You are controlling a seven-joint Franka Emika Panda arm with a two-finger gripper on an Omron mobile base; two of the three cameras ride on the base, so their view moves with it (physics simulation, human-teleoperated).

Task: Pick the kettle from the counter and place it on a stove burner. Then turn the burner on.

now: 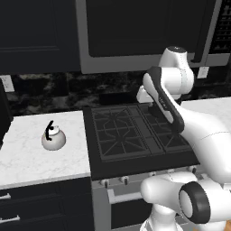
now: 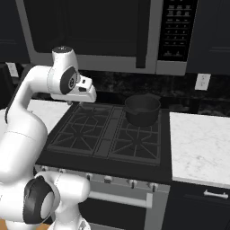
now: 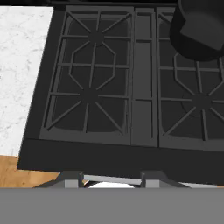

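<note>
Reaching needed well to your claw's left; kettle [image 1: 53, 137] sits upright on counter [image 1: 27, 153], clear of cooktop [image 1: 135, 135]; claw [image 1: 145, 95] hangs above left-hand stove burner [image 3: 89, 76], aimed down; claw state: cannot tell, tips not clear; kettle small, round, silvery-white, black arched handle on top, handle's line unclear; black pot [image 2: 142, 109] off to claw's right.

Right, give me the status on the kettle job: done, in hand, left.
Done: nothing yet. The kettle sits on the counter left of the cooktop, untouched. In hand: the arm is raised over the stove, its hand camera looking down on the left stove burner; nothing is held. Left: grasp the kettle, set it on a free burner (the black pot occupies the back right one), then turn the burner on.
</note>
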